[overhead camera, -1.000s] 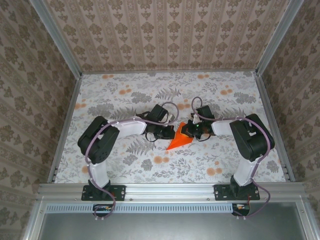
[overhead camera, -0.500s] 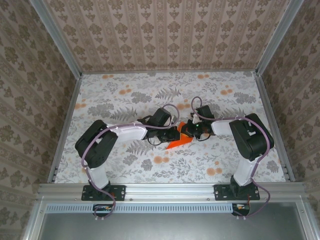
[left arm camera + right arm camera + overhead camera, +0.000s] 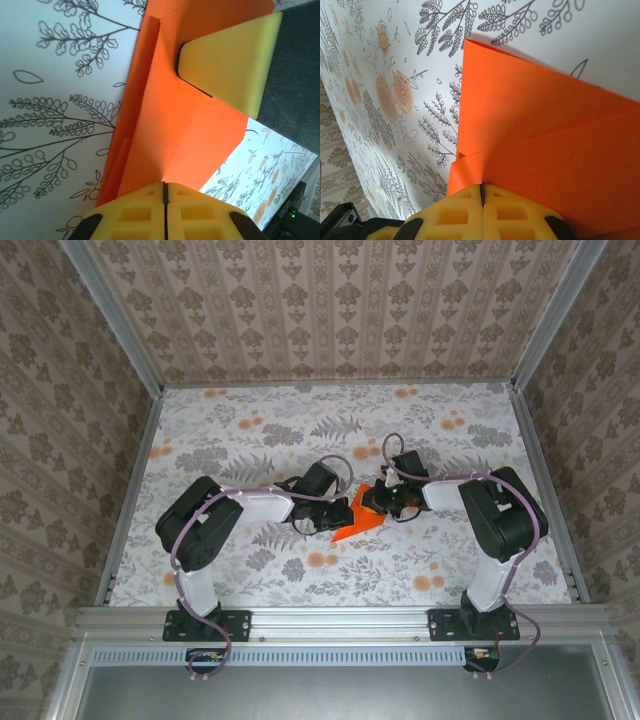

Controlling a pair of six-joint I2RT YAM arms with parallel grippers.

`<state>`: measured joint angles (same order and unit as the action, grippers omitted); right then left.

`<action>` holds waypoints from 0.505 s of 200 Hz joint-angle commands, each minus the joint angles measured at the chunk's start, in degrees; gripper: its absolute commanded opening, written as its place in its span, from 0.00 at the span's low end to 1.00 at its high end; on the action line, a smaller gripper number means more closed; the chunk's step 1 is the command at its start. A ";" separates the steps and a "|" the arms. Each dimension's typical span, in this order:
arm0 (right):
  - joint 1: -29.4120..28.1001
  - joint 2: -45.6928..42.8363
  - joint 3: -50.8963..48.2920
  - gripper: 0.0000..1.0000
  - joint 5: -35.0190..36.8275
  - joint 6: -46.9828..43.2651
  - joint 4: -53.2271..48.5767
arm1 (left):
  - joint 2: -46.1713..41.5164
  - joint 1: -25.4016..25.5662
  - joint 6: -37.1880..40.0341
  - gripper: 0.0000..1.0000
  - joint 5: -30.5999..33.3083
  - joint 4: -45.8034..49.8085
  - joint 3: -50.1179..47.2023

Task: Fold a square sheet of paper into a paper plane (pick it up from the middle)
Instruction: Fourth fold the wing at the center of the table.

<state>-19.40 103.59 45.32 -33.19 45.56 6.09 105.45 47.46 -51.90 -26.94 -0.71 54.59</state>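
**Top view.** The orange paper (image 3: pixel 352 524) lies partly under the left gripper (image 3: pixel 335 512) and the right gripper (image 3: pixel 374 502). Its folds and the fingertips are too small to read.

**Left wrist view.** The paper (image 3: pixel 170 125) runs off the top edge. The left gripper's fingers (image 3: pixel 135 215), cut by the bottom edge, hide its near end. The right gripper's pad (image 3: pixel 225 65) covers a patch.

**Right wrist view.** The paper (image 3: pixel 545 140) leaves the frame at right and below. The right gripper's fingers (image 3: pixel 450 215) hide its lower edge.

Both arms reach inward at table height, left end effector (image 3: pixel 338 512) and right end effector (image 3: pixel 373 503) closed, tips near each other.
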 commanded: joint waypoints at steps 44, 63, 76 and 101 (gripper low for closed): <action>-0.21 -0.64 -1.46 0.01 5.50 -1.98 -9.25 | 1.38 -0.70 -0.83 0.06 0.31 -1.04 -1.58; -0.25 -1.85 -1.46 0.02 3.88 -2.21 -8.19 | 1.51 -0.79 -0.84 0.05 0.22 -1.05 -1.88; -0.29 -2.72 -1.55 0.02 2.31 -2.44 -7.01 | 1.56 -0.88 -0.85 0.05 0.22 -1.09 -2.05; -0.62 -4.43 -2.10 0.04 -0.87 -2.76 -4.34 | 1.69 -0.88 -0.92 0.04 -0.03 -1.37 -2.18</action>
<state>-19.40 101.41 44.80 -32.14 44.27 3.81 106.06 47.16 -51.94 -27.07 -2.31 53.60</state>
